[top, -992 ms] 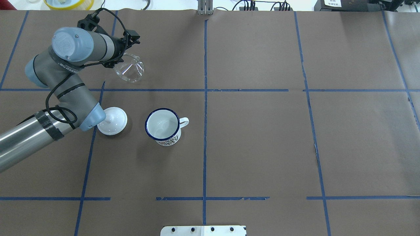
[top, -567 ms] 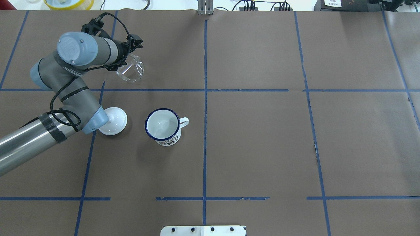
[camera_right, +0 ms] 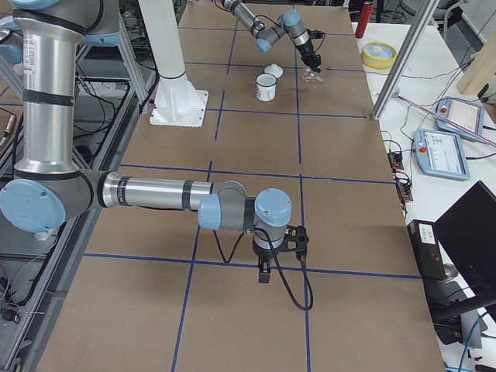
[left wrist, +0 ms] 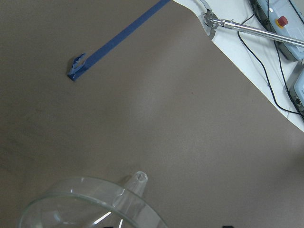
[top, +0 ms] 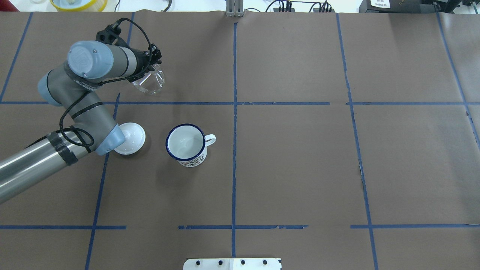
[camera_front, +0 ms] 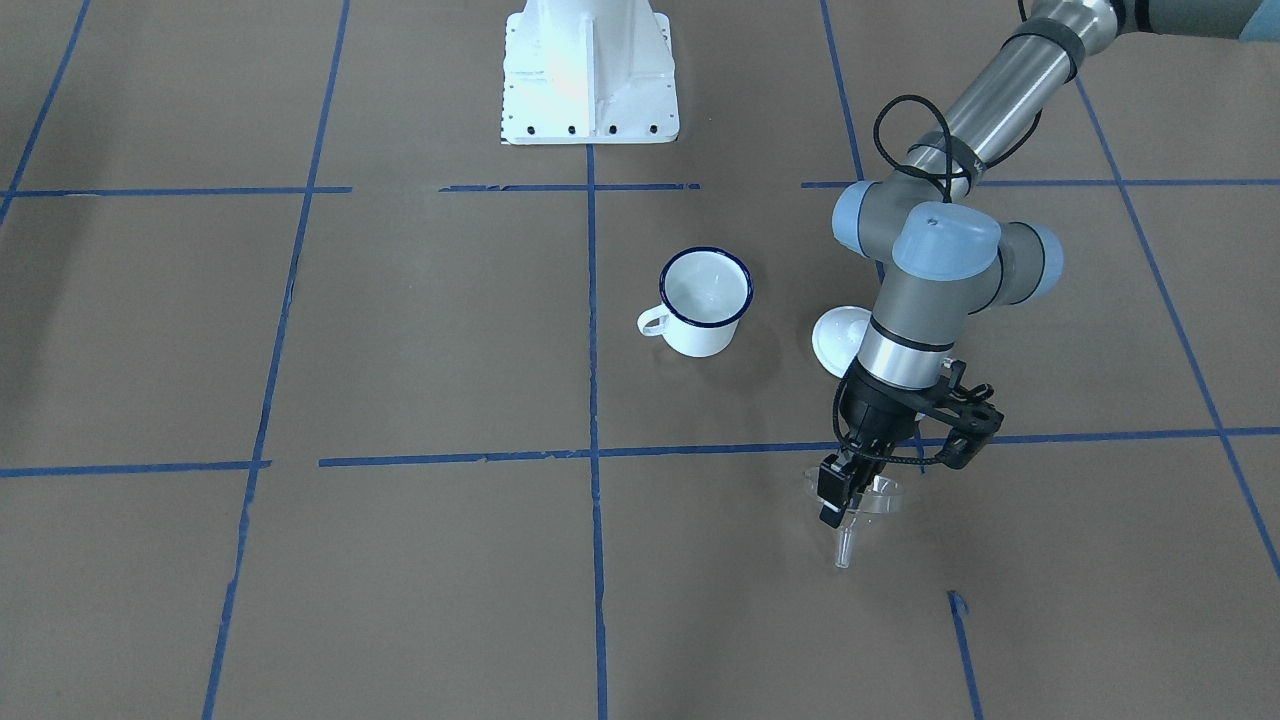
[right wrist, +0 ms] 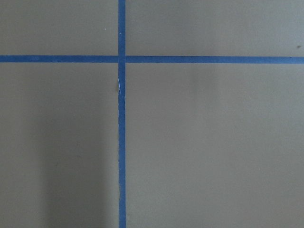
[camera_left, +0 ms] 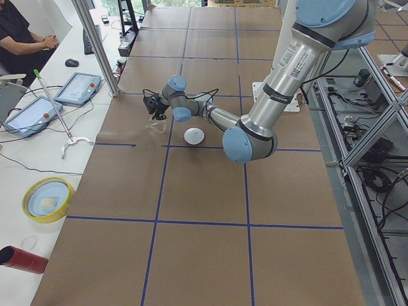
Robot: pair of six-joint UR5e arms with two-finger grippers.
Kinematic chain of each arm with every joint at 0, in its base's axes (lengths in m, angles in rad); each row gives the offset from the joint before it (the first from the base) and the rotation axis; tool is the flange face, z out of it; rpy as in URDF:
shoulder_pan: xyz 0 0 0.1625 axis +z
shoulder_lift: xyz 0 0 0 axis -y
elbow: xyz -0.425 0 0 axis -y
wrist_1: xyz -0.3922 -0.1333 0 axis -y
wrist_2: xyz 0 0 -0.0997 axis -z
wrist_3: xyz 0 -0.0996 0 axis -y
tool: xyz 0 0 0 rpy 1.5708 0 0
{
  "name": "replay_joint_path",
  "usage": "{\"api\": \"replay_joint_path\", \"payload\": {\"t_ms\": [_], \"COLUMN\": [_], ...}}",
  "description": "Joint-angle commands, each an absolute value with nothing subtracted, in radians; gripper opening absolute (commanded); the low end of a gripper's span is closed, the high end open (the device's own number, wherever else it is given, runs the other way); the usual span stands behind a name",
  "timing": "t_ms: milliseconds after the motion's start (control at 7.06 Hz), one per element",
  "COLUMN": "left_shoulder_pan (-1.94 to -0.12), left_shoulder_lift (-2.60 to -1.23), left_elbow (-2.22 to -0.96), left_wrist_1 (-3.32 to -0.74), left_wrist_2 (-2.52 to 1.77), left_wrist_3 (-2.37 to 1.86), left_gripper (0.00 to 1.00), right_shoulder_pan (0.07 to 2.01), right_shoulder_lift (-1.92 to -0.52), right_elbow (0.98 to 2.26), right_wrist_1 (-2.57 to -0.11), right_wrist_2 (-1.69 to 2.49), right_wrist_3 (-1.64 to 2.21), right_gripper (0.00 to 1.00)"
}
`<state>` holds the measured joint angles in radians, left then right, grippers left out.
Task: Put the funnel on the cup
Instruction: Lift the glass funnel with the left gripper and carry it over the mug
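Note:
My left gripper (top: 151, 60) is closing on the rim of the clear funnel (top: 150, 80), at the far left of the table. In the front view the funnel (camera_front: 862, 503) rests on the paper under the gripper (camera_front: 845, 482) with its stem pointing down. The left wrist view shows its bowl and stem (left wrist: 95, 204). The white mug with the blue rim (top: 186, 144) stands upright and empty, nearer the robot and to the right of the funnel, handle to the right. My right gripper (camera_right: 263, 271) shows clearly only in the exterior right view; I cannot tell its state.
A round white knobbed lid (top: 131, 138) lies just left of the mug, partly under my left arm's elbow. The white robot base plate (camera_front: 588, 75) is at the near edge. A yellow bowl (top: 78, 3) sits beyond the paper's far edge.
My left wrist has shifted slightly right and turned, with the funnel not yet held in it. The funnel's bowl now looks a little more covered from above. Mug and lid have not moved.

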<state>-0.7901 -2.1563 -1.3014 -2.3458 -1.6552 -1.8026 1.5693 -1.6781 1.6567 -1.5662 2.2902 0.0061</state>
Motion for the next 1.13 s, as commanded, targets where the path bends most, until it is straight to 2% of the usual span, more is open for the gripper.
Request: {"api": "replay_joint_path", "payload": {"t_ms": [0,283,567,992], "left_shoulder_pan": [-0.817,-0.920,-0.969,-0.983], "left_shoulder_lift": [-2.157,-2.135,-2.016,-2.019], "left_elbow": [-1.327,-1.464,-1.694,-2.065], "left_wrist_1": [-2.361,-2.350,-2.247,-1.628], "left_wrist_2": [-1.666,-1.878,-2.021,-2.033], "left_wrist_3": [-1.798,-1.787,-1.705,-1.468], "left_gripper": [0.00,0.00,0.00,0.00], "right_shoulder_pan": [1.569,1.569,1.569,1.569], "right_shoulder_lift": [-1.678,-1.677,-1.678,-1.678], "right_elbow": [1.657,1.657,1.657,1.657], "right_wrist_1": [-1.566,-1.566,-1.566,-1.566], "right_wrist_2": [2.290,2.290,2.290,2.290], "right_wrist_3": [0.006,0.006,0.006,0.006], "right_gripper": [1.00,1.00,1.00,1.00]}}
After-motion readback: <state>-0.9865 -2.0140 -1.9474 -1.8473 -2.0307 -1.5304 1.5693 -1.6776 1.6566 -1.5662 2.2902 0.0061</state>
